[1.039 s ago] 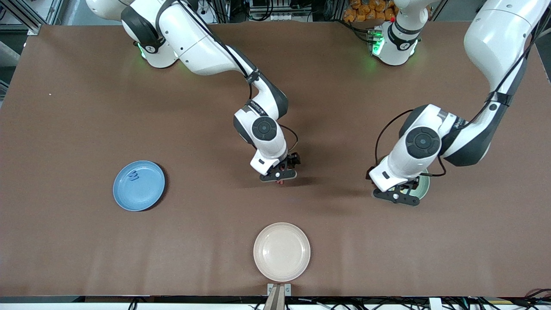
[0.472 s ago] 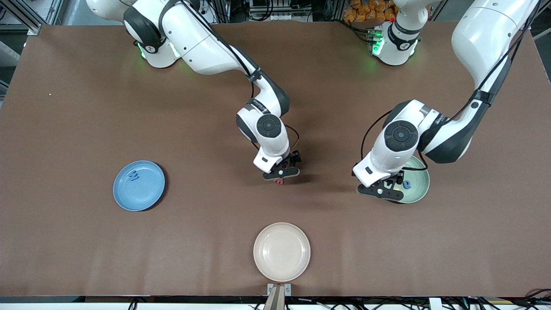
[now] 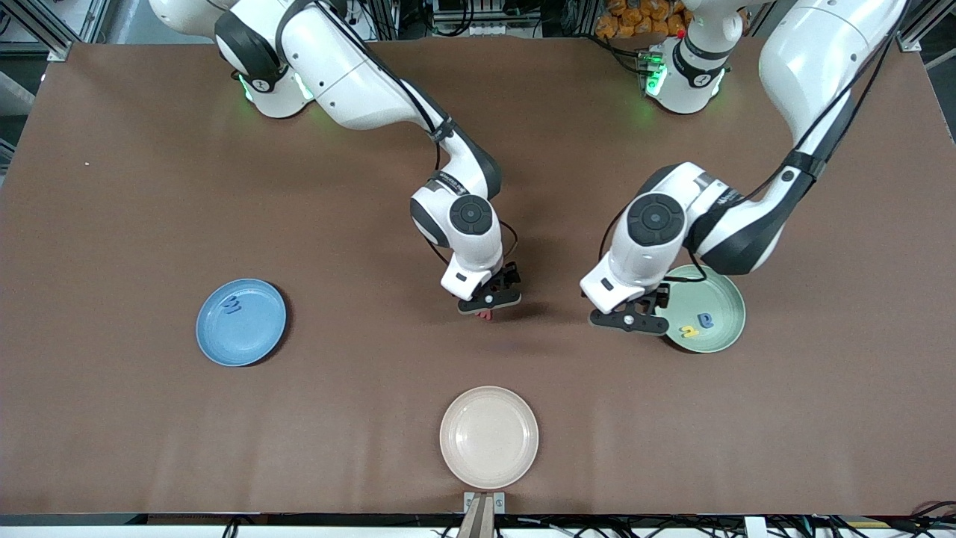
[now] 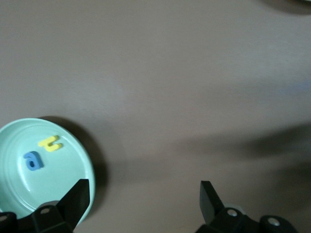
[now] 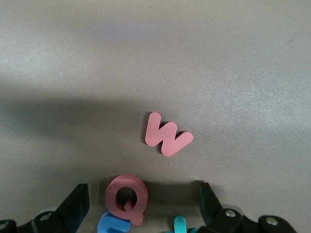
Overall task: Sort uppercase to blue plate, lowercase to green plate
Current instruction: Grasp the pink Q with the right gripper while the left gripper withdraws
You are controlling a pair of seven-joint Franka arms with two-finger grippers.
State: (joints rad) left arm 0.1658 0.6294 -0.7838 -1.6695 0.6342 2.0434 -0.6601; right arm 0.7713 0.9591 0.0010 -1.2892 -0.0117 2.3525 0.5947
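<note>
The blue plate [image 3: 246, 335] lies toward the right arm's end and holds one blue zigzag uppercase letter [image 3: 233, 305]. Toward the left arm's end, the green plate [image 3: 721, 297] carries two lowercase letters, a yellow hooked one [image 4: 50, 143] and a blue a [image 4: 32, 160]. My right gripper [image 3: 489, 301] hangs open low over a cluster in the table's middle. There, a red Q [image 5: 127, 198] lies between its fingers, with a blue letter [image 5: 112, 224], a teal letter [image 5: 180, 225] and a red w [image 5: 168, 134] close by. My left gripper [image 3: 629, 321] is open and empty over bare table beside the green plate's rim.
A cream plate [image 3: 488, 437] with nothing on it sits near the table's front edge, nearer the front camera than the letter cluster. The brown tabletop [image 3: 358, 224] stretches wide between the plates.
The left arm has swung from over the green plate toward the table's middle, uncovering the plate and its two letters. The right gripper has barely shifted over the cluster.
</note>
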